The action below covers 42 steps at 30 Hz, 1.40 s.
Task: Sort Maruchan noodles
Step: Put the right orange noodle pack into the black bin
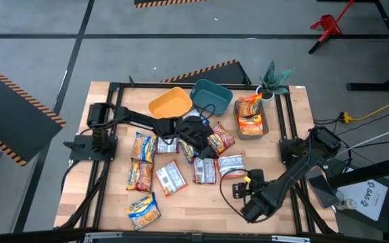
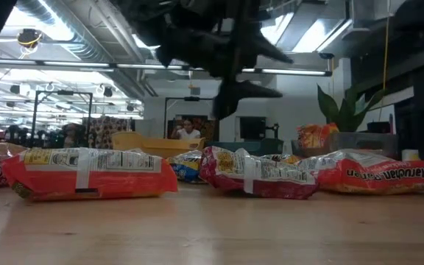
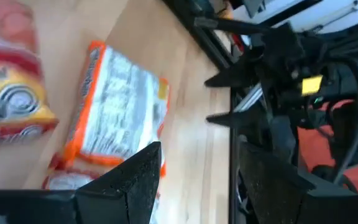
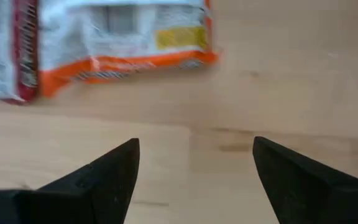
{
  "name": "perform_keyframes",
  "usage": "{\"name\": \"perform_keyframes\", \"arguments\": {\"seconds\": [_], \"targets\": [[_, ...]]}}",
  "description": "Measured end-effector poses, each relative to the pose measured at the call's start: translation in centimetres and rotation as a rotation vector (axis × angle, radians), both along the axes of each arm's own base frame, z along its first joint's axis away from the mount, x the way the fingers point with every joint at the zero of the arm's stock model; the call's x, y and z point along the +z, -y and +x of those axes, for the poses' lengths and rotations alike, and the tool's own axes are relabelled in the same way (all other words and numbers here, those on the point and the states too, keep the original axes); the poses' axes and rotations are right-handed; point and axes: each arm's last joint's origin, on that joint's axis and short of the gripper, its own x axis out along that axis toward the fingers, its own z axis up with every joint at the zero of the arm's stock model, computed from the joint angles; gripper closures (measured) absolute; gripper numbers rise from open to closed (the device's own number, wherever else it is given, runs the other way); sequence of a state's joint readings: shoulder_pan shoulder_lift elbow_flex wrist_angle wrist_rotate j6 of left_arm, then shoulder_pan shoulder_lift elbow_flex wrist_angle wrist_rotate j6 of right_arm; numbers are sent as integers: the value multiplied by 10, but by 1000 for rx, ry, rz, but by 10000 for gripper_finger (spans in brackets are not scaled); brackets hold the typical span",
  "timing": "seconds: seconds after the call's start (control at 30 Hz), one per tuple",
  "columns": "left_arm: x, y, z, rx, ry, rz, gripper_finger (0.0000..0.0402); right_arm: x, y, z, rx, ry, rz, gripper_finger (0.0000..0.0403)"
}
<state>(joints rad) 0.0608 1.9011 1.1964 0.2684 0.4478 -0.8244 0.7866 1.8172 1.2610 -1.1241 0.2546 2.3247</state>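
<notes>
Both grippers stand wide and empty: left gripper (image 1: pixel 196 135) over the packets (image 1: pixel 173 177), right gripper (image 1: pixel 242 187) beside the orange packet (image 4: pixel 120 37). I judge picking is at hand; next I must descend and close on one.

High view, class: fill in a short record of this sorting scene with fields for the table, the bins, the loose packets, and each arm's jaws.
table: wooden top in a black frame
bins: yellow bin, teal bin, both look empty; grey bin holds orange packets
loose packets: noodle packets scattered mid-table, about ten
plant: small potted plant at the far right corner
left gripper: over the middle packets, jaws open, holding nothing
right gripper: near the front right, jaws open, empty
</notes>
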Motion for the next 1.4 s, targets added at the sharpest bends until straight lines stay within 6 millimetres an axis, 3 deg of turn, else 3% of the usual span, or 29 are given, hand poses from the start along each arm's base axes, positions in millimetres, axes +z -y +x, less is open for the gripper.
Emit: {"name": "perform_keyframes", "arguments": {"seconds": [0.17, 0.27, 0.37, 0.5, 0.7, 0.77, 0.83, 0.9, 1.0, 1.23, 1.4], "targets": [[-4, 0, 27, -61, -10, 18, 191, 4, 11, 8, -31, 37, -29, 102], [-6, 0, 35, -103, -46, 42, 191, 6, 18, 4, -38, -24, -87, 102], [-10, -2, 36, -133, -87, 44, 191, 12, 22, 6, -43, 27, -83, 102], [-10, -7, 33, -212, -92, -22, 191, 45, 30, 1, 7, 170, -46, 102], [0, -13, 30, -322, -69, -134, 191, 119, 64, -39, 152, 398, -22, 102], [0, -13, 30, -346, -59, -146, 191, 137, 77, -54, 212, 455, -14, 102], [2, -11, 30, -352, -42, -137, 191, 143, 91, -68, 227, 488, -8, 102], [2, -10, 31, -355, -31, -117, 191, 136, 101, -78, 194, 506, 5, 102], [2, -6, 31, -372, -17, -98, 191, 106, 107, -86, 110, 460, 37, 102], [-3, 0, 31, -354, -29, -31, 191, 18, 95, -74, 0, 547, 170, 102], [-7, 0, 32, -307, -36, 24, 191, -19, 101, -76, -26, 565, 167, 102]]}}
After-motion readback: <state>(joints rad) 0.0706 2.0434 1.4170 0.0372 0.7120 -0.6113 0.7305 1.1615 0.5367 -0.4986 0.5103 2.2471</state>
